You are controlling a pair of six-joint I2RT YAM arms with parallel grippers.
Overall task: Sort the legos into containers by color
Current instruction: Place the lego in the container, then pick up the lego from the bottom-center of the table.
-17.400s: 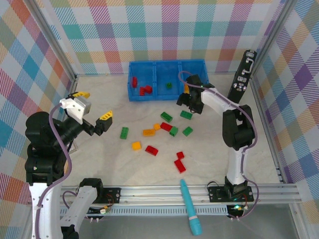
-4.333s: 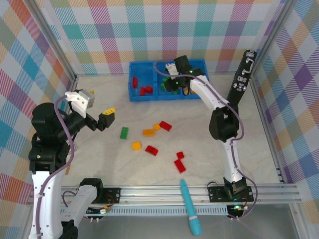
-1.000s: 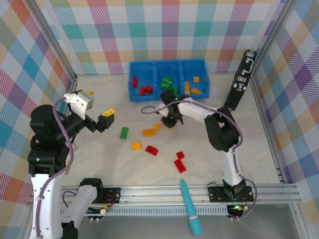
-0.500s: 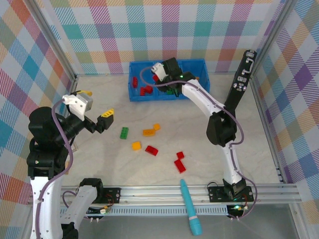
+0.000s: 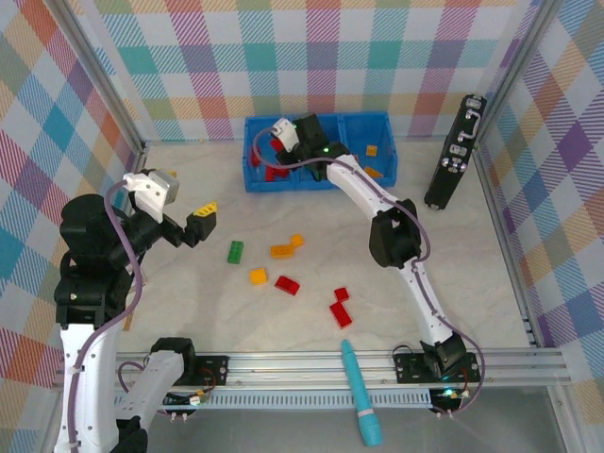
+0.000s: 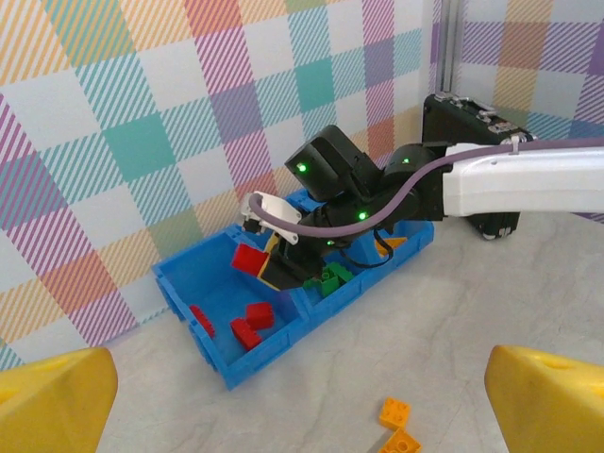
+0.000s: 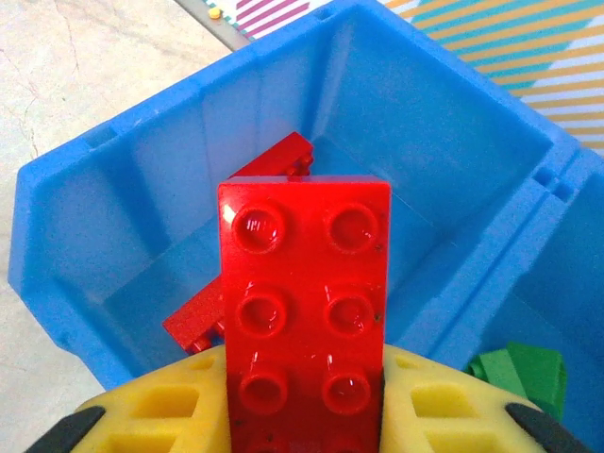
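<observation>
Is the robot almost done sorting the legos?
Not quite. Reds, greens and oranges already sit in separate compartments of the blue bin. The right hand holds a red brick over the reds' compartment. Seven bricks wait on the table: three red, three orange, one green.

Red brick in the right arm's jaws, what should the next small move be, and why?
Probably open the right jaws and let the red brick drop. It hangs above the blue bin's left compartment, where other red bricks already lie, with green ones next door.
</observation>
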